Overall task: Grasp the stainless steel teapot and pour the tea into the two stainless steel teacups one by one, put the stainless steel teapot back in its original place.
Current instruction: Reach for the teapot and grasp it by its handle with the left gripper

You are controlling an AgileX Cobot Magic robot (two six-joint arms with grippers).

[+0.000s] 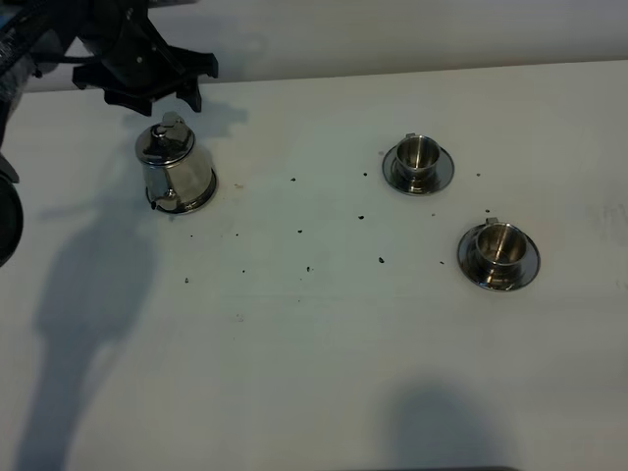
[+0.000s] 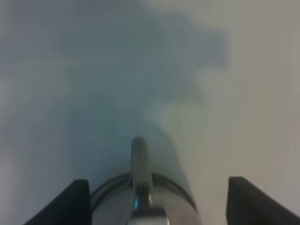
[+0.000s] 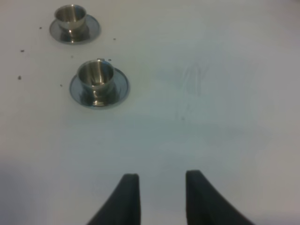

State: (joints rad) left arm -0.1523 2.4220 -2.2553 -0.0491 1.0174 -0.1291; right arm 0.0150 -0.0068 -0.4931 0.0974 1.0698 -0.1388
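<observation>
Teapot (image 2: 140, 199) stands upright between the wide-open fingers of the left tool (image 2: 158, 190), seemingly untouched; the right tool (image 3: 161, 180), part open, is much farther off.

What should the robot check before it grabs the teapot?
1. The teapot stands upright: ok.
2. The left hand is open, lined up with teapot: ok.
3. Its fingers touch the teapot: not ok, gaps both sides.
4. The far cup and near cup are upright, empty: ok.
5. The right hand is away from cups: ok.
6. There is tea in teapot: cannot tell, closed.
</observation>
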